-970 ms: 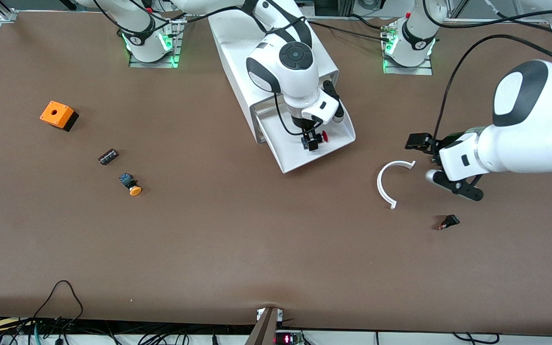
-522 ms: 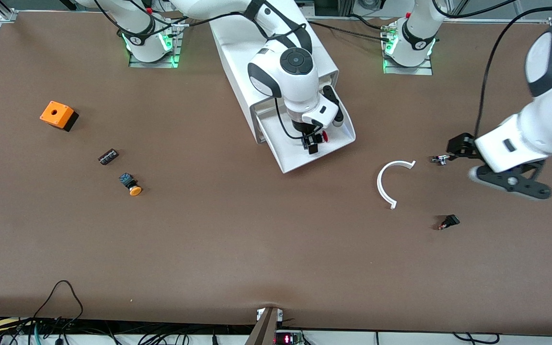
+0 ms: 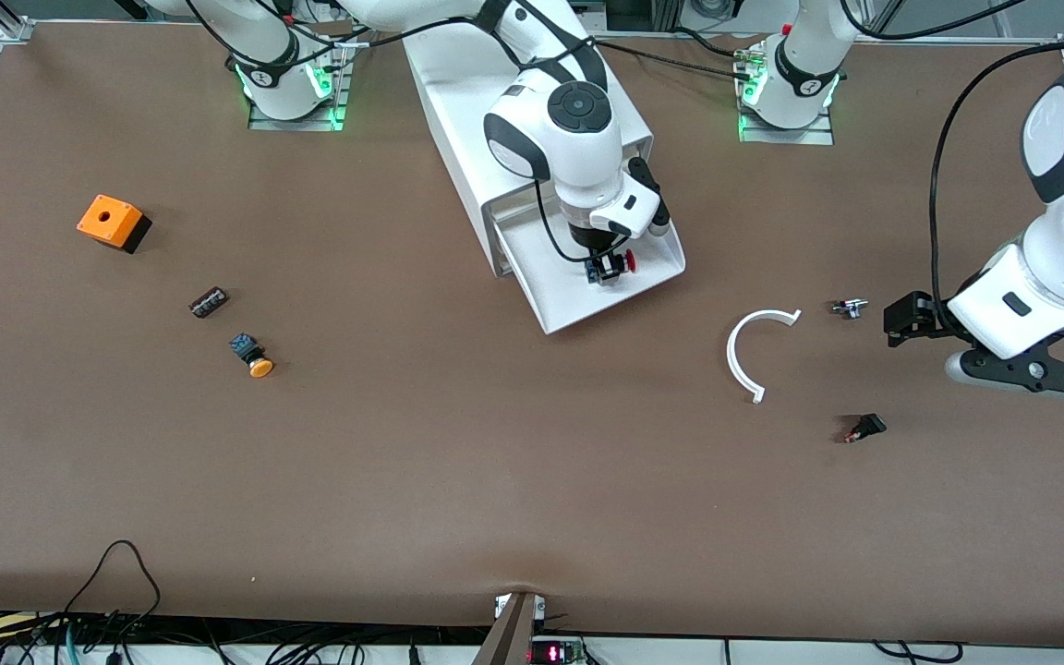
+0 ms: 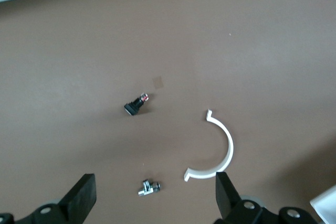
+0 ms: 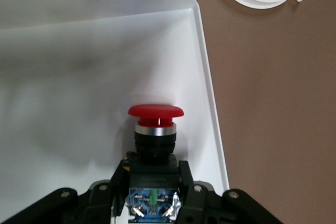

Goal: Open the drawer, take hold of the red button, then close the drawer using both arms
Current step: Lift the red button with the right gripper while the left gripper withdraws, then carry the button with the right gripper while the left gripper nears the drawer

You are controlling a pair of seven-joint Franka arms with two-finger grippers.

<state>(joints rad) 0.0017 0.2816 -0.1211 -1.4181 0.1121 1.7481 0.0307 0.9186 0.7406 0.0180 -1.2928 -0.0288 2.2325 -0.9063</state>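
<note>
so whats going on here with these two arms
The drawer stands open. The right arm's end effector is down in it, shut on the red-capped button. The left arm waits with its end effector open over bare table at its own end, near a white curved strip and two small parts. The drawer is not yet closed.

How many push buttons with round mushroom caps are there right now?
2. The red-capped push button is in the open white drawer, gripped by the right gripper. The orange-capped push button lies on the table toward the right arm's end.
</note>
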